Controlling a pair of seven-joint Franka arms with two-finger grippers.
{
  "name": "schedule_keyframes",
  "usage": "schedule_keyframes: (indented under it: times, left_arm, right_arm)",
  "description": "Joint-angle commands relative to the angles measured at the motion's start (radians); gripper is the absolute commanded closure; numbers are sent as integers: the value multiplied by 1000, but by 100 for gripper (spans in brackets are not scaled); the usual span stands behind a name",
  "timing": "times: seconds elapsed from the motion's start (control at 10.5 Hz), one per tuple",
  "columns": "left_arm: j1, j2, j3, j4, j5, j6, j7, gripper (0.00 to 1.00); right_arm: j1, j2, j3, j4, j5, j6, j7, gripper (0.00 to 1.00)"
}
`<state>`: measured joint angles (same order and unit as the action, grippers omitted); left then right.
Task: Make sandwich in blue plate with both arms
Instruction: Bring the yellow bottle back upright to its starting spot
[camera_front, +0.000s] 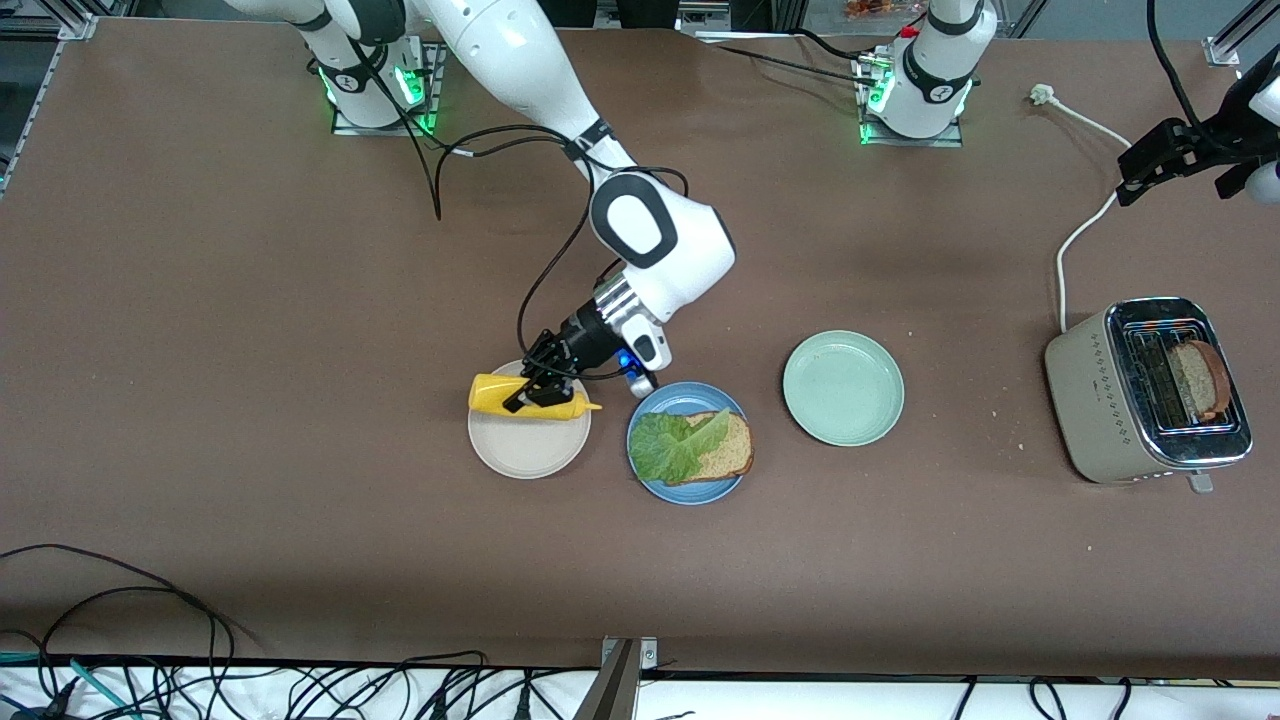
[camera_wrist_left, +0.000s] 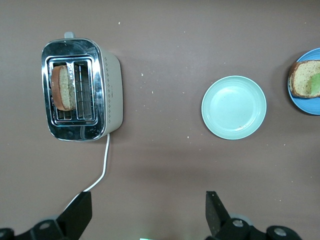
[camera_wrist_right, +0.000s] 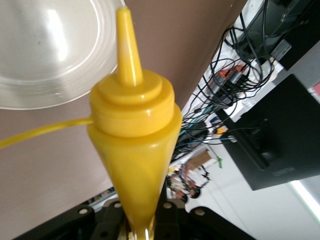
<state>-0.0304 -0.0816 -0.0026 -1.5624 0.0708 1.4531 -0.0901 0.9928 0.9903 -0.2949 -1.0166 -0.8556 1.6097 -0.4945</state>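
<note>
The right gripper (camera_front: 541, 385) is clamping the yellow squeeze bottle (camera_front: 530, 398) over the cream plate (camera_front: 528, 450), near the blue plate (camera_front: 688, 487); sauce risks dripping outside the lettuce (camera_front: 678, 447). The left gripper (camera_wrist_left: 149, 214), jaws wide and empty, is waiting over the worktop (camera_front: 300, 300).

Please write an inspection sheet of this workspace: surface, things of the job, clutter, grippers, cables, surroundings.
Surface: brown table, a few crumbs near the toaster.
Job's things: blue plate holds one bread slice with a lettuce leaf on it; no top slice. A second slice stands in the toaster.
Clutter: pale green plate, nothing on it; cream plate.
Grippers: right gripper shut on the yellow squeeze bottle, which lies level over the cream plate. Left gripper open, up over the table near the toaster.
Cables: toaster cord on the table; black arm cables.
Surroundings: cable tangle along the front edge.
</note>
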Motion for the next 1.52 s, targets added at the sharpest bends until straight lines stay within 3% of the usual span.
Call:
schedule_keyframes:
  times: [0.0, 0.38, 0.57, 0.86, 1.05, 1.14, 1.43]
  left_arm:
    - [4, 5, -4, 18, 10, -7, 13, 0]
    - [4, 5, -4, 18, 10, -7, 13, 0]
    - [3, 5, -4, 18, 10, -7, 13, 0]
    - [4, 5, -4, 18, 10, -7, 13, 0]
    - [4, 5, -4, 18, 10, -7, 13, 0]
    - [4, 5, -4, 18, 10, -7, 13, 0]
    - [3, 5, -4, 18, 10, -7, 13, 0]
  right_arm:
    - [-25, -68, -1, 7, 134, -17, 5, 92]
    - [-201, -179, 3, 6, 557, -7, -7, 92]
    - [-264, -214, 5, 3, 723, -5, -59, 91]
    - [-386, -242, 7, -5, 965, 1, -288, 91]
    - [-494, -249, 7, -22, 1183, -2, -480, 92]
    - [-517, -252, 7, -33, 1217, -8, -525, 92]
    - [-569, -379, 5, -199, 1320, -2, -607, 92]
